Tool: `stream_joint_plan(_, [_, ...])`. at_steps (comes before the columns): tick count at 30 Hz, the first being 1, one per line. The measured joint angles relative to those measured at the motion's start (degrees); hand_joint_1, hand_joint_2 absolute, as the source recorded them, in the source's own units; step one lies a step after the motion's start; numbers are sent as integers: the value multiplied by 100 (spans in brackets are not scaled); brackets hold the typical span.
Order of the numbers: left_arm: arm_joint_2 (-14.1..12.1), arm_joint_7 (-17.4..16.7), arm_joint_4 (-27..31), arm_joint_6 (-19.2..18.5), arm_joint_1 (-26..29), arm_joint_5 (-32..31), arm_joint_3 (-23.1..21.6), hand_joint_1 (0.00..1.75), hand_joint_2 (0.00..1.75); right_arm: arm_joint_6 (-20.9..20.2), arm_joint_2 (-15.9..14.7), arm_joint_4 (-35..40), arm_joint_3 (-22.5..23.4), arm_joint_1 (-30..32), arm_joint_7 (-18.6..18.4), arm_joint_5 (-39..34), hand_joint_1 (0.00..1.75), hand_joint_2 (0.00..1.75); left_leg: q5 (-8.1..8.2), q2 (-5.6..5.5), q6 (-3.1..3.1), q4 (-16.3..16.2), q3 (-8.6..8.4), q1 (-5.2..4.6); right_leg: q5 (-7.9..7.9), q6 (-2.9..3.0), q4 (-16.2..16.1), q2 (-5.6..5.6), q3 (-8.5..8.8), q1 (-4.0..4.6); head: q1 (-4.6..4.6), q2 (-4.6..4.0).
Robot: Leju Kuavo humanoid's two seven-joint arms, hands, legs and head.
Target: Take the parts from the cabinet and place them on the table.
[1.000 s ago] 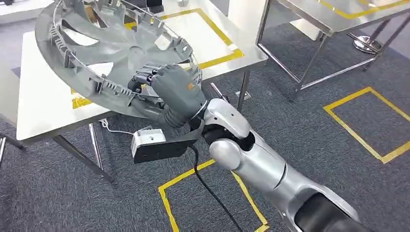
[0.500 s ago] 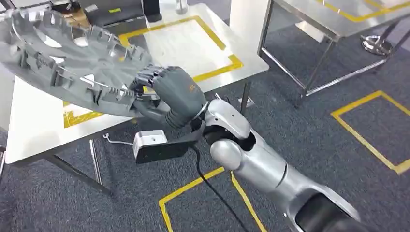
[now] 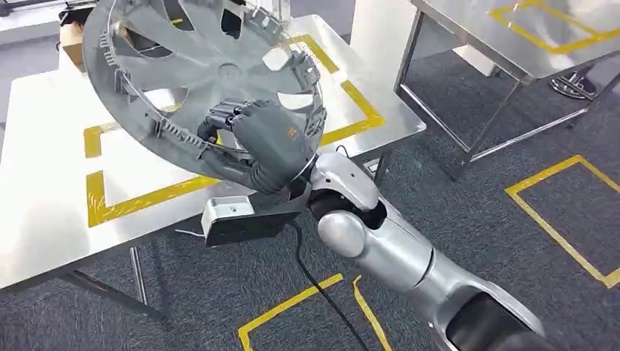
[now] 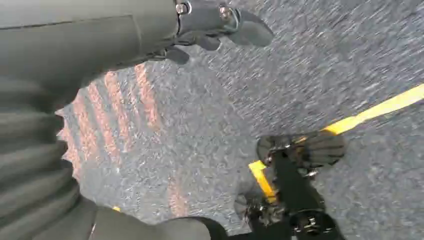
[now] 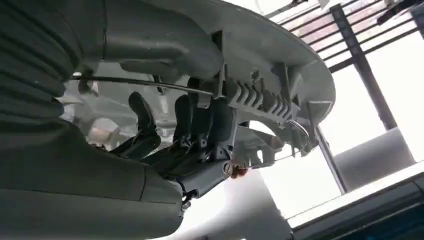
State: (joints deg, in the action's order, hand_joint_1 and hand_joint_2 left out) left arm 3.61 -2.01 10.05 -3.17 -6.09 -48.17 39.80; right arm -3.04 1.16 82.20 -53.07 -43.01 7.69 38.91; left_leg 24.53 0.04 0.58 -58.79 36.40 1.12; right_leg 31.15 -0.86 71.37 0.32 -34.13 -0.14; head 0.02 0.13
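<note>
Head view: my right hand [image 3: 272, 143] grips the rim of the grey spoked wheel cover [image 3: 201, 73], ribbed inner face toward me, tilted steeply above the bench [image 3: 51, 219]. Left hand's state: I cannot tell.

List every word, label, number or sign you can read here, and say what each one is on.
No text can be read.
Orange mark on the back of the right robot hand: too small to read.
Wheel cover that this hand grips: no lettering visible.
Yellow tape on the table and floor: plain lines, no writing.
</note>
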Motion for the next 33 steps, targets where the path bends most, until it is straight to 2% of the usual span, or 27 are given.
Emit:
stream_joint_plan(2, [-2, -7, 0, 11, 0, -2, 0, 0, 175, 0, -15, -20, -2, 14, 0, -9, 175, 175, 130, -15, 2, 31, -156, -2, 491, -24, 516, 0, -535, -6, 0, 0])
stream_joint_plan(3, [-2, -18, 0, 13, 4, -2, 0, 0, 175, 0, -20, -35, -2, 13, 0, -11, 175, 175, 219, -34, -3, 39, -267, -2, 771, -23, 550, -1, -723, -6, 0, 0])
stream_joint_plan(4, [0, -22, 0, 15, 4, -4, 0, 0, 175, -2, -28, -50, -2, 13, 2, -24, 175, 175, 300, -51, -14, 45, -371, -2, 853, -16, 421, -1, -802, -6, 0, 0])
stream_joint_plan(5, [2, -24, 0, 15, 2, -9, 0, 0, 175, -2, -31, -63, -2, 13, 2, -28, 175, 175, 387, -75, -25, 47, -492, -2, 759, 4, 135, -2, -814, -2, 2, 0])
stream_joint_plan(6, [4, -28, 0, 22, 2, -13, 0, 0, 175, -4, -33, -85, -2, 11, 4, -35, 175, 175, 474, -93, -34, 48, -610, -3, 433, 44, -266, -1, -787, 13, 2, 0])
stream_joint_plan(7, [11, -39, 0, 28, 0, -15, 0, 0, 175, -7, -35, -101, -2, 11, 4, -44, 175, 175, 554, -95, -43, 49, -711, -7, -136, 105, -693, -1, -766, 39, 2, 0])
stream_joint_plan(8, [35, -42, -11, 33, 9, -19, 0, 0, 175, -11, -46, -148, -7, 14, 20, -54, 175, 175, 629, -112, -67, 29, -798, -19, -897, 172, -1109, -6, -792, 73, 4, 0])
stream_joint_plan(9, [33, -48, -11, 42, -9, -20, 0, 0, 175, -22, -48, -186, -15, 7, 20, -81, 175, 175, 730, -166, -116, 1, -818, -40, -1009, 182, -1271, 22, -802, 96, 15, 0])
stream_joint_plan(10, [35, -70, -7, 50, -15, -20, 0, 0, 175, -33, -46, -208, -15, 7, 13, -96, 175, 175, 838, -158, -149, 38, -838, -59, -1077, 190, -1240, 45, -731, 97, 4, 0])
stream_joint_plan(11, [33, -74, 0, 57, -17, -20, 2, 0, 175, -46, -37, -238, -9, -8, 22, -123, 175, 175, 817, -161, -181, -39, -947, -62, -1034, 221, -1235, 43, -704, 63, 2, 0])
stream_joint_plan(12, [26, -74, 4, 61, -31, -17, 4, 0, 175, -66, 6, -273, -11, -55, 33, -153, 175, 175, 761, -164, -203, -97, -927, -57, -995, 253, -1229, 31, -651, 70, 7, 0])
stream_joint_plan(13, [0, -74, 13, 63, -47, -17, 4, 0, 175, -83, 53, -300, -9, -84, 35, -179, 175, 175, 704, -143, -233, -291, -804, -50, -968, 295, -1263, 36, -545, 33, 7, 0])
stream_joint_plan(14, [20, -57, 11, 63, -71, -15, 4, 0, 175, -98, 78, -401, -11, -135, 42, -225, 175, 175, 585, -99, -256, -667, -638, -51, -911, 345, -1276, 17, -462, 33, -15, 0])
stream_joint_plan(15, [24, -42, 7, 63, -93, -13, 4, 0, 175, -109, 120, -529, -13, -202, 48, -240, 175, 175, 617, -73, -290, -1073, -368, -49, -867, 376, -1278, 11, -410, 34, -24, 2])
stream_joint_plan(16, [22, -35, 7, 63, -107, -9, 4, 0, 175, -112, 164, -647, -13, -244, 31, -245, 175, 175, 802, -66, -311, -1386, -110, -38, -824, 384, -1277, 12, -364, 34, -28, 0])
stream_joint_plan(17, [17, -22, 9, 63, -111, -7, 7, 0, 175, -125, 192, -792, -15, -283, 15, -260, 175, 175, 1134, -60, -330, -1620, 129, -38, -766, 387, -1277, 16, -310, 35, -17, 0])
stream_joint_plan(18, [17, -9, 7, 63, -102, 2, 7, 0, 175, -159, 232, -962, -13, -333, -28, -282, 175, 175, 1378, -58, -341, -1687, 282, -37, -714, 387, -1276, 32, -251, 35, -28, 0])
stream_joint_plan(19, [17, 7, 7, 61, -94, 13, 11, 0, 175, -195, 287, -1151, -13, -403, -35, -302, 175, 175, 1433, -54, -346, -1612, 352, -36, -662, 379, -1274, 48, -190, 33, -22, 0])
stream_joint_plan(20, [17, 22, 7, 55, -98, 42, 18, 0, 175, -225, 374, -1448, -13, -514, -53, -335, 175, 175, 1257, -50, -345, -1349, 344, -33, -606, 366, -1268, 60, -117, 28, -22, 0])
stream_joint_plan(21, [17, 28, 7, 55, -104, 48, 33, 0, 175, -243, 504, -1842, -13, -649, -78, -347, 175, 175, 918, -43, -342, -968, 279, -32, -557, 350, -1255, 66, -60, 22, -24, 2])
stream_joint_plan(23, [24, 26, 0, 55, -101, 50, 55, 0, 175, -293, 754, -2635, -9, -973, -189, -407, 175, 175, -53, -27, -337, -80, 136, -16, -455, 292, -1216, 81, 5, 29, -28, 0])
stream_joint_plan(24, [28, 24, -7, 55, -114, 39, 59, 0, 175, -302, 853, -2987, -9, -1103, -232, -431, 175, 175, 33, -7, -238, -60, 165, -41, -412, 257, -1164, 102, 8, 45, -46, 0])
stream_joint_plan(26, [37, 0, -7, 48, -109, -2, 85, 0, 175, -302, 1010, -3657, 11, -1344, -327, -452, 175, 175, -92, -19, -151, -77, 127, -42, -380, 212, -1181, 91, -20, 60, -35, 0])
stream_joint_plan(28, [66, -22, -11, 5, -117, -48, 94, 0, 175, -317, 1125, -4289, 52, -1571, -574, -461, 175, 175, -133, -52, -183, -66, 141, -33, -387, 316, -1174, 77, -21, 82, -35, 2])
stream_joint_plan(31, [74, -44, -11, -63, -130, -153, 94, 0, 175, -321, 1174, -5041, 114, -1816, -946, -450, 175, 175, -112, -96, -149, -66, 145, -35, -385, 320, -1243, 50, 25, 84, -35, 0])
stream_joint_plan(32, [79, -61, -11, -74, -131, -181, 94, 0, 175, -326, 1174, -5244, 120, -1878, -1044, -450, 0, 0, -101, -99, -127, -66, 145, -37, -385, 319, -1258, 47, 32, 84, -37, 0])
stream_joint_plan(33, [85, -81, -11, -74, -133, -192, 94, 0, 175, -332, 1174, -5435, 131, -1932, -1104, -450, 0, 0, -98, -99, -118, -66, 145, -39, -385, 317, -1268, 47, 38, 83, -37, 0])
